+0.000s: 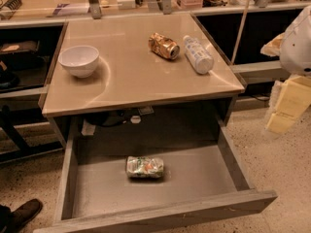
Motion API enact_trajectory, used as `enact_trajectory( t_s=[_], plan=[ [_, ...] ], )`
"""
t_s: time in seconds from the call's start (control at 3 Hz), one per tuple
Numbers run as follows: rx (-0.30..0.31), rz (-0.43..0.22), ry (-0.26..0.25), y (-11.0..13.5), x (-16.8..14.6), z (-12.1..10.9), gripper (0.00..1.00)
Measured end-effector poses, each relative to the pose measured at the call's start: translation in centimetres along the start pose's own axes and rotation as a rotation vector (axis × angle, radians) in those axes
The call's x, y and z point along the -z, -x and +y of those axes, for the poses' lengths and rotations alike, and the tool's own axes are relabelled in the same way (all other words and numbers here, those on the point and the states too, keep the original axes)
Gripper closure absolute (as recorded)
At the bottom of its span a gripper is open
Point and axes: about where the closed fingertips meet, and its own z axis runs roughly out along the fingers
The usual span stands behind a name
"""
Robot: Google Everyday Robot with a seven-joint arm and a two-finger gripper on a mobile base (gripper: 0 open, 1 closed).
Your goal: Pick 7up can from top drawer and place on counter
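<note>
The 7up can (145, 167), silvery-white with green and orange-red marks and dented, lies on its side on the floor of the open top drawer (204, 178), left of its middle. The counter (131, 76) is the glossy beige top above the drawer. My gripper (287, 106), with pale yellow fingers under a white arm housing, hangs at the right edge of the view. It is beside the counter's right side, well above the height of the counter's front edge, and well apart from the can.
On the counter stand a white bowl (79, 60) at the left, a gold-brown can (164, 45) on its side and a clear plastic bottle (198, 54) lying at the back right. Shelving and a long bench run behind. A shoe (22, 213) shows at the bottom left on the speckled floor.
</note>
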Motion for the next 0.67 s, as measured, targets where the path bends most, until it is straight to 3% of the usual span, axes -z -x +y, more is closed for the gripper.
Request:
enact_trajectory(
  t_s=[0.67],
  plan=[
    [0.019,-0.101,0.148,6.8,-6.6,5.1,0.00]
  ],
)
